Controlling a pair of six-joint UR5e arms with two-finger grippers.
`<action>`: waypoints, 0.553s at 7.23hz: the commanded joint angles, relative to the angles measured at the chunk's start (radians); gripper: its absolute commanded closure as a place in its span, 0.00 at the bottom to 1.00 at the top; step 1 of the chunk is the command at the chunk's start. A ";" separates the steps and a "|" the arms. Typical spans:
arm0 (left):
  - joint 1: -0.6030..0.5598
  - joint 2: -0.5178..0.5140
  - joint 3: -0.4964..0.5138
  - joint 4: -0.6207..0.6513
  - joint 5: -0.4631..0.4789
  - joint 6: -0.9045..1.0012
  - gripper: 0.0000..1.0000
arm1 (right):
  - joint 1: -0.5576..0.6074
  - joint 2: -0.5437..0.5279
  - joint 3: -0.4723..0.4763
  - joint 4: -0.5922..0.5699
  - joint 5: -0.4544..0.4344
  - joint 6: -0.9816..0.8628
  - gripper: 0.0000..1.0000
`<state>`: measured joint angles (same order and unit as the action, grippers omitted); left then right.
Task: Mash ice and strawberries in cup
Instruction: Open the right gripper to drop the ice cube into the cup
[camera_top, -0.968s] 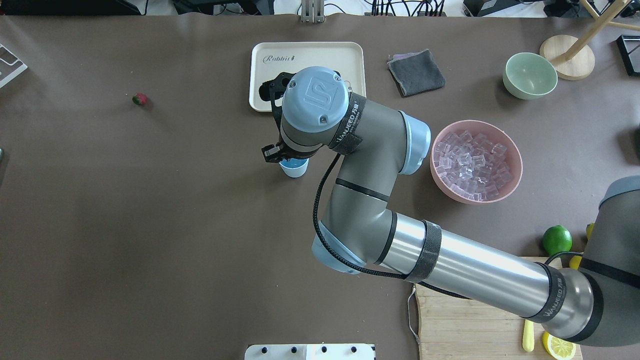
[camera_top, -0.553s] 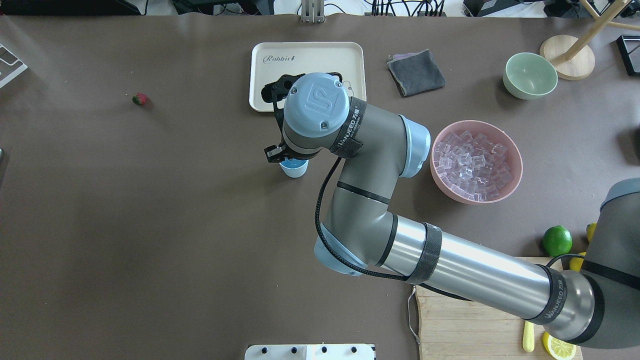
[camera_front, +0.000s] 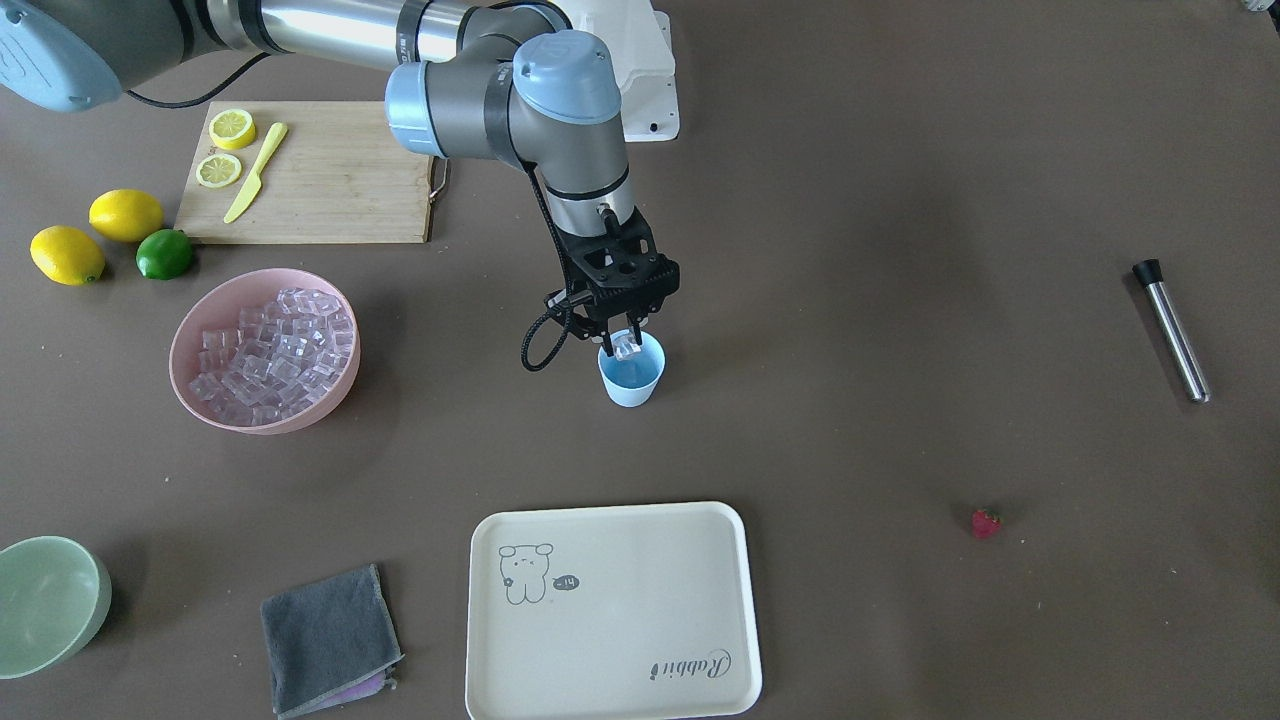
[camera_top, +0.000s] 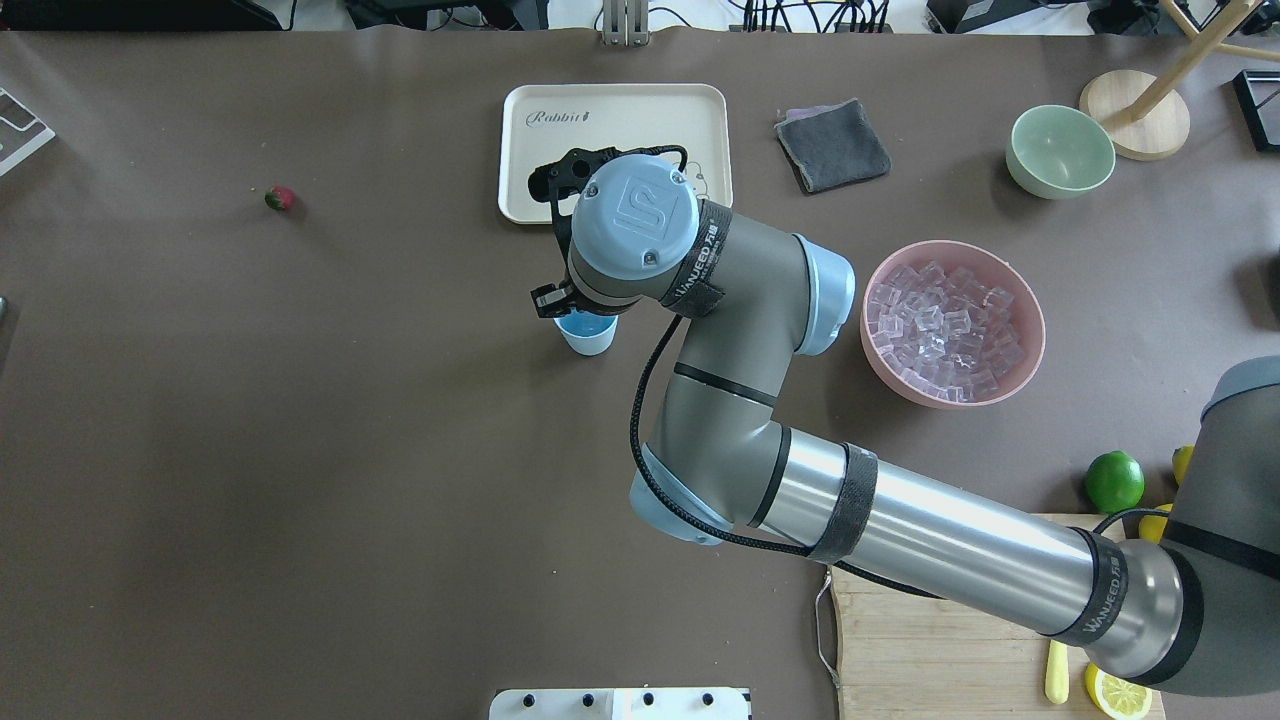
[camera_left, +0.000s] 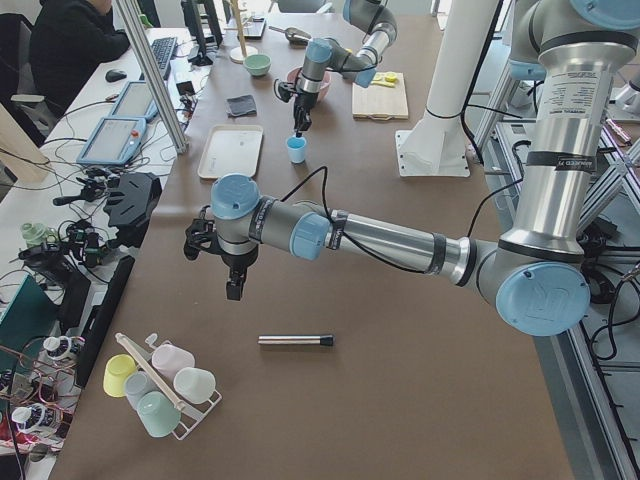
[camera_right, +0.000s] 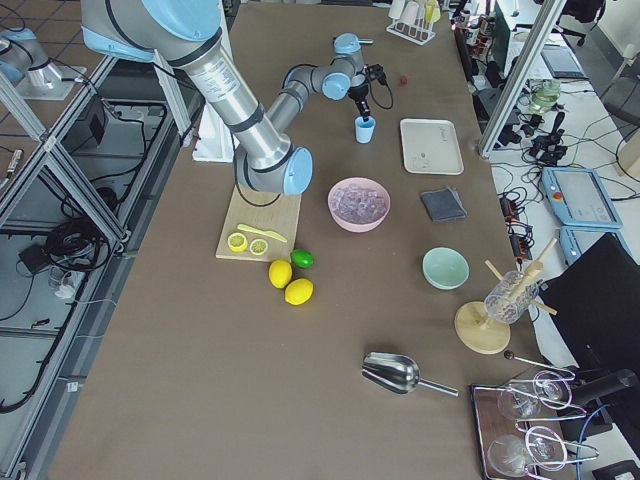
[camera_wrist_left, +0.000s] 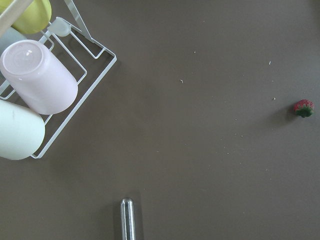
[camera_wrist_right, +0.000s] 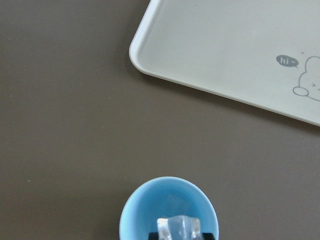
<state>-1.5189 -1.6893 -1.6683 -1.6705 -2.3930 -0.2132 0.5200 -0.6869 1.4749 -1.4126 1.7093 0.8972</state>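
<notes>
The light-blue cup (camera_front: 631, 383) stands mid-table, also in the overhead view (camera_top: 592, 340) and the right wrist view (camera_wrist_right: 145, 210). My right gripper (camera_front: 622, 342) hangs over its mouth, shut on one clear ice cube (camera_front: 627, 347) that also shows in the right wrist view (camera_wrist_right: 178, 228). More ice (camera_front: 272, 352) fills the pink bowl (camera_front: 188, 335). The strawberry (camera_front: 986, 522) lies alone on the table, far from the cup, and shows in the left wrist view (camera_wrist_left: 303, 108). My left gripper (camera_left: 232, 290) hovers above the table near a metal muddler (camera_left: 295, 340); I cannot tell whether it is open.
A cream tray (camera_front: 700, 560) lies beyond the cup with a grey cloth (camera_front: 328, 638) and a green bowl (camera_front: 45, 600) beside it. A cutting board (camera_front: 330, 180) with lemon slices and a knife, two lemons and a lime (camera_front: 164, 254) lie near the robot. A cup rack (camera_wrist_left: 35, 95) stands by the left gripper.
My right wrist has shifted slightly over the cup, still holding the ice cube. The cup and the strawberry have not moved.
</notes>
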 joint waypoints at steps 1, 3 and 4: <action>0.002 -0.001 0.001 0.000 0.000 0.000 0.02 | 0.000 0.003 -0.001 0.001 0.001 0.043 0.01; 0.002 -0.006 0.001 0.002 0.000 -0.002 0.02 | 0.003 -0.002 0.008 0.003 0.006 0.045 0.01; 0.002 -0.010 0.002 0.003 0.000 -0.003 0.02 | 0.021 -0.016 0.027 0.001 0.021 0.036 0.01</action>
<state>-1.5172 -1.6946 -1.6669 -1.6691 -2.3930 -0.2146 0.5265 -0.6908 1.4854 -1.4106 1.7173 0.9381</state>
